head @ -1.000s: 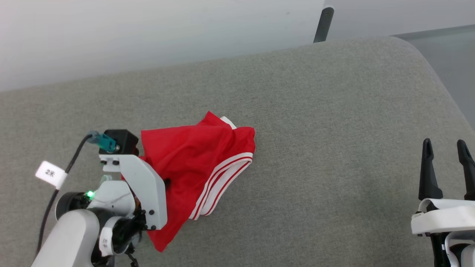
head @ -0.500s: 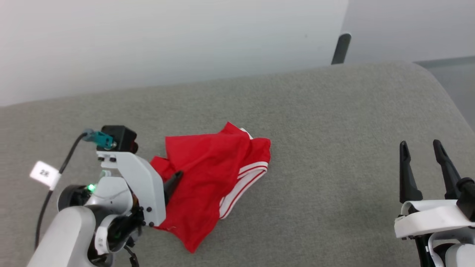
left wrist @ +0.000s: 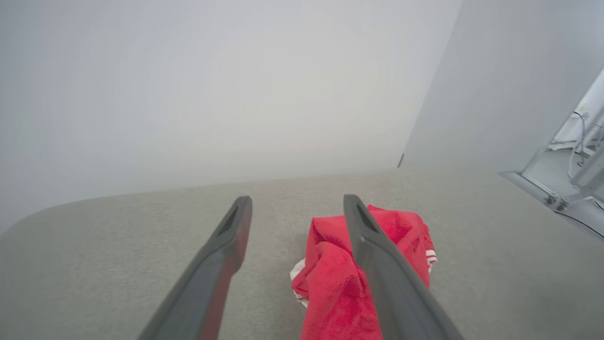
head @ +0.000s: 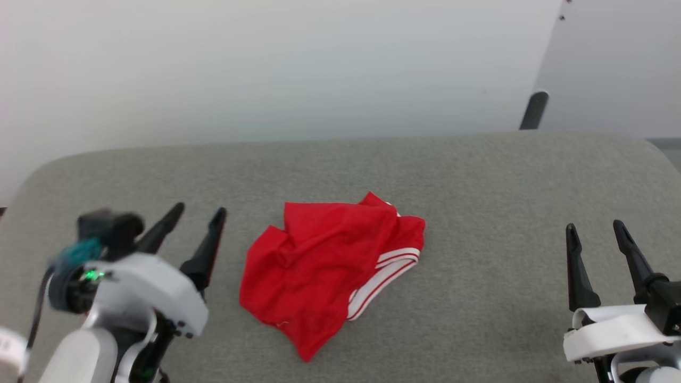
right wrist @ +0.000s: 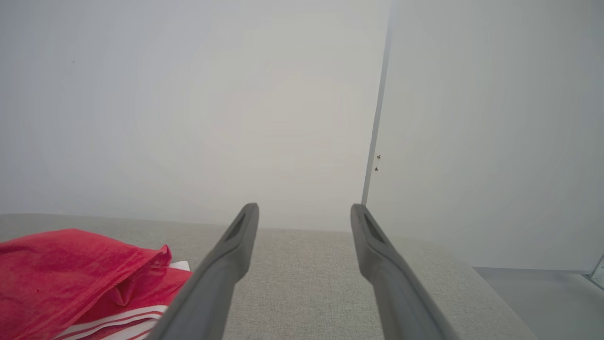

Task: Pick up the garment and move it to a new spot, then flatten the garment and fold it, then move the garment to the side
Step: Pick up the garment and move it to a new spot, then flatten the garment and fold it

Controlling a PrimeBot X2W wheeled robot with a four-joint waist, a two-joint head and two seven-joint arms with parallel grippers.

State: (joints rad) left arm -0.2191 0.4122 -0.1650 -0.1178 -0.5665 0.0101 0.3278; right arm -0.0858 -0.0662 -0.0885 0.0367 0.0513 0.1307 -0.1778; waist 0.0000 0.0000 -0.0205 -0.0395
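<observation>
The red garment (head: 324, 266) lies crumpled on the grey table (head: 479, 186), its red-and-white striped band on the right side. My left gripper (head: 201, 210) stands open a little to the left of it, touching nothing. In the left wrist view the garment (left wrist: 330, 278) lies beyond my right finger, and the left gripper (left wrist: 297, 200) holds nothing. My right gripper (head: 593, 226) stands open at the lower right, far from the cloth. The right wrist view has the garment (right wrist: 71, 274) at its lower left, beside my open right gripper (right wrist: 304, 208).
A pale wall (head: 266, 69) runs behind the table's far edge. A dark post (head: 532, 109) rises at the back right. The table's rounded corners lie at the far left and far right. Bare grey surface surrounds the cloth.
My left gripper has let go of the garment, opened and drawn back to the left. The garment has dropped onto the table. The head camera has tilted up and turned.
</observation>
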